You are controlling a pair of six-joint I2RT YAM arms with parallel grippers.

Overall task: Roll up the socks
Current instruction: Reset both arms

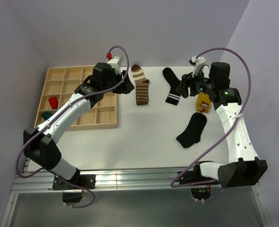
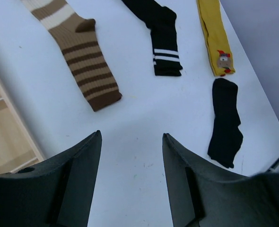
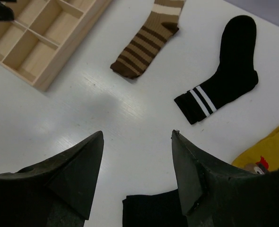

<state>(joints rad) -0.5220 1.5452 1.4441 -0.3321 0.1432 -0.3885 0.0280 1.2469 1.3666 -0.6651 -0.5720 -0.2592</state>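
Four socks lie flat on the white table: a brown-cream striped one point(image 1: 141, 85), a black one with white bands point(image 1: 172, 85), a yellow one point(image 1: 204, 102) with a cartoon patch, and a plain black one point(image 1: 193, 129). A rolled red sock point(image 1: 53, 102) and a teal one point(image 1: 46, 115) sit in tray compartments. My left gripper point(image 1: 128, 85) hovers left of the striped sock point(image 2: 85, 66), open and empty point(image 2: 131, 135). My right gripper point(image 1: 181, 87) hangs by the banded sock point(image 3: 229, 71), open and empty point(image 3: 137, 132), with the plain black sock point(image 3: 153, 210) well away toward the front of the table.
A wooden tray point(image 1: 106, 125) with several compartments stands at the left of the table, under the left arm. Purple walls close in the back and both sides. The table's right edge runs close to the yellow sock point(image 2: 215, 33).
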